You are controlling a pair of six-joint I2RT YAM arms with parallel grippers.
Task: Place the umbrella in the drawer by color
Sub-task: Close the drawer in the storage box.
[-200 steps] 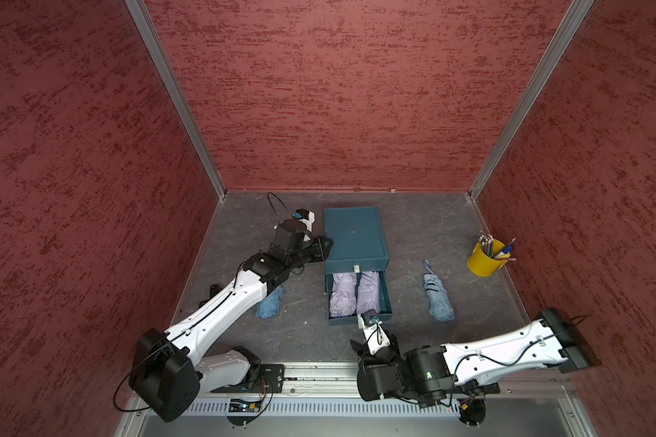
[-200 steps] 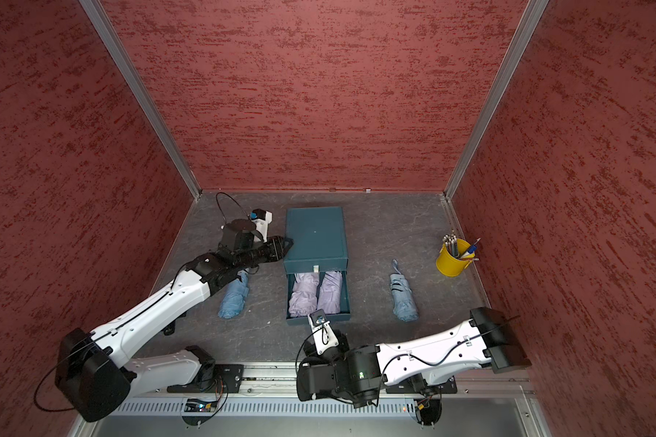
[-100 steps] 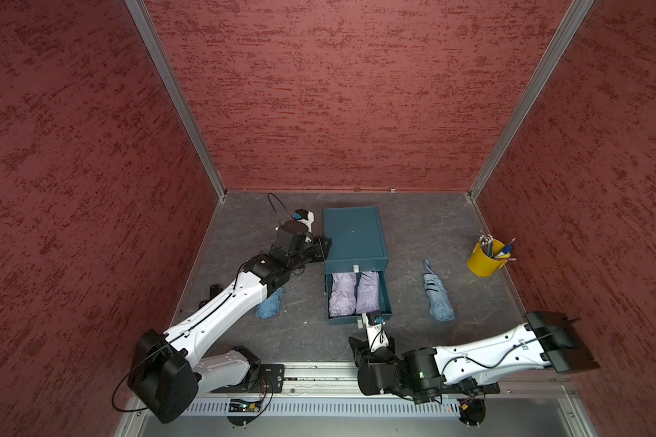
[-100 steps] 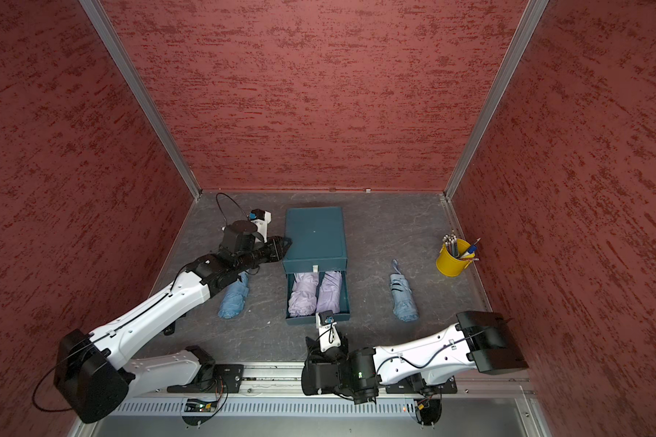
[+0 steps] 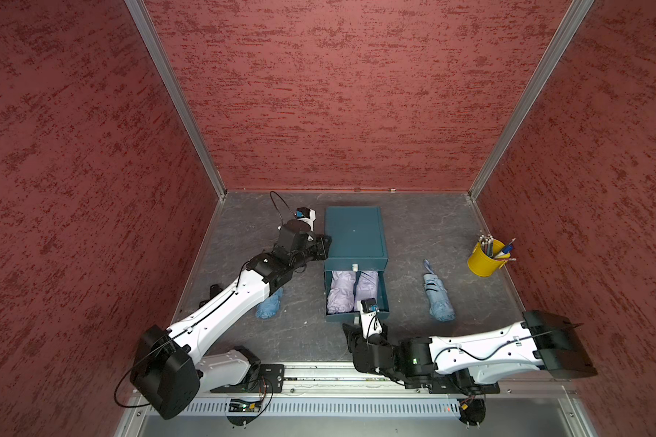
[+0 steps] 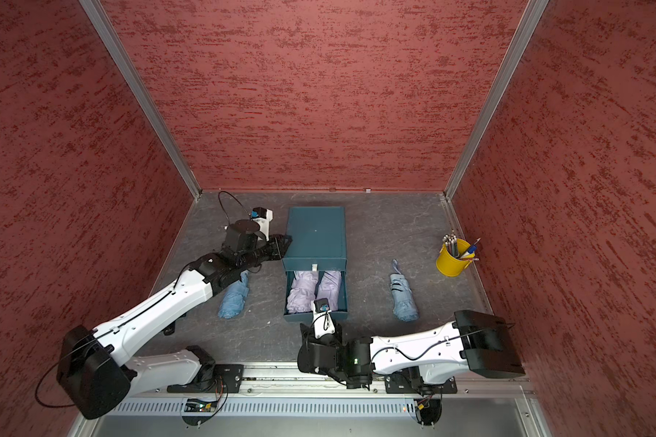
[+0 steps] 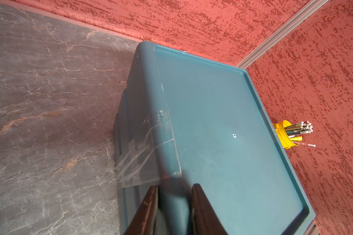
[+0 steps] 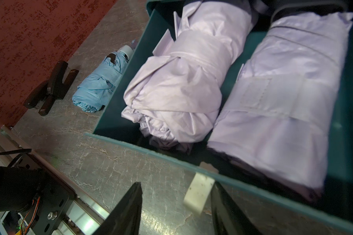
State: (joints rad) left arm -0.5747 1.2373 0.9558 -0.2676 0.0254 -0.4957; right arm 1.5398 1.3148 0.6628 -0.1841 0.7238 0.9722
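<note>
Teal cabinet (image 5: 355, 234) sits mid-surface (image 5: 413, 234), its bottom drawer (image 5: 385, 299) pulled out toward the robot. Two lilac umbrellas lie folded side by side in the drawer: one on the robot's left (image 5: 339, 291), one on its right (image 5: 366, 289), touching or nearly so.

Two blue umbrellas are out on the surface. One (image 5: 437, 299) lies right of the cabinet, well apart from it. The other (image 6: 233, 299) lies left of the cabinet, partly under the left arm.

A yellow cup (image 5: 483, 263) of pencils stands near the right wall.

Left pincer (image 7: 175, 185) is at the cabinet's top left edge, one finger over the lid and one down the outer side wall. The gap is narrow with the rim between, but I cannot tell if it is actually pinching.

Right pincer (image 8: 176, 184) hangs low in front of the open drawer, fingers spread. The white pull tab (image 8: 199, 191) on the drawer front sits between them, closer to one finger — no contact visible.
</note>
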